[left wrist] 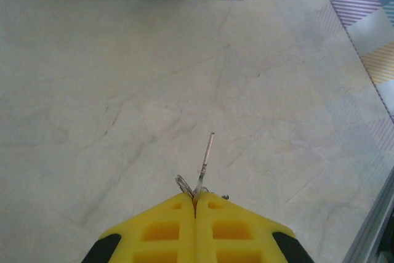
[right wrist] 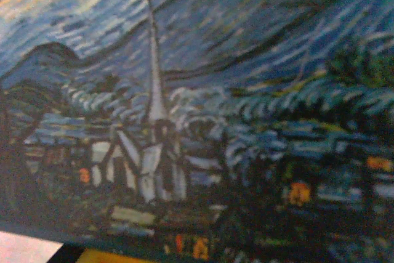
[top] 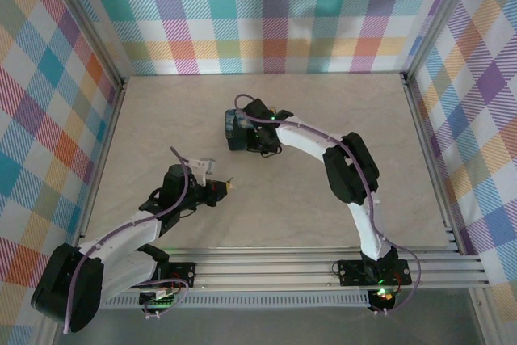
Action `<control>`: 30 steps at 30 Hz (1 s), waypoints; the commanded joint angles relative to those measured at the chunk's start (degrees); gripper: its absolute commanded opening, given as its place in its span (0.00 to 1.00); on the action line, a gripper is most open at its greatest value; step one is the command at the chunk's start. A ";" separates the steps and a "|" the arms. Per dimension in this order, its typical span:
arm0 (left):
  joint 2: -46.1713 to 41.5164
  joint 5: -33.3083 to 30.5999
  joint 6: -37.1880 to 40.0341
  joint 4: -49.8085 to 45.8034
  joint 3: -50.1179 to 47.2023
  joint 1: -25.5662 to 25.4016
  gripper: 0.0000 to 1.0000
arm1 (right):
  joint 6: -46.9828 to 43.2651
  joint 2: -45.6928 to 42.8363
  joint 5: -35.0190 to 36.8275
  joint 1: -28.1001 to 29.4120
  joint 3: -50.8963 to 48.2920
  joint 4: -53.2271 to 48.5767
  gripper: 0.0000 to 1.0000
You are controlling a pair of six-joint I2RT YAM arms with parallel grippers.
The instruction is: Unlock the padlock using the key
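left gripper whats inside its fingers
A key is pinched between the shut yellow fingers of the left gripper, blade pointing out over the table, a small ring beside it. The key's head is hidden between the fingers.

My left arm stretches forward and inward from its base, and its pincer has both yellow fingers pressed flat together. My right arm rises, folds at the elbow and reaches leftward. I cannot tell how wide its pincer stands.
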 commanded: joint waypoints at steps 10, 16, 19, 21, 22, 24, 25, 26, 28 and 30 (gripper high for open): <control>12.06 2.89 6.36 22.00 1.32 -1.16 0.00 | 2.92 -6.51 -18.57 -4.70 -1.61 -5.43 0.00; 22.96 4.76 6.92 29.74 4.35 -3.00 0.00 | 7.00 -11.67 -19.73 -6.62 -10.28 -0.87 0.00; 26.26 4.86 6.46 33.49 5.06 -3.96 0.00 | 9.13 -14.25 -20.99 -7.42 -14.02 1.57 0.00; 28.21 4.55 7.08 34.20 6.07 -4.78 0.00 | 9.76 -15.37 -21.26 -7.62 -15.05 1.64 0.00; 29.05 4.47 7.22 34.59 6.44 -5.03 0.00 | 9.90 -15.75 -21.38 -7.64 -15.29 1.48 0.00; 31.18 3.88 7.70 36.22 7.11 -5.58 0.00 | 10.12 -16.22 -21.85 -7.62 -15.39 1.17 0.00; 32.22 3.72 7.86 37.50 7.22 -5.78 0.00 | 10.25 -16.22 -22.00 -7.62 -15.18 0.61 0.00; 33.46 3.44 7.81 39.28 7.20 -5.87 0.00 | 10.39 -16.21 -21.95 -7.62 -14.88 -0.10 0.00; 35.42 2.61 7.30 42.17 7.21 -5.95 0.00 | 10.44 -16.14 -22.10 -7.63 -13.97 -1.44 0.00; 37.16 1.62 6.55 45.01 7.15 -6.19 0.00 | 10.56 -16.05 -22.18 -7.66 -13.37 -2.37 0.00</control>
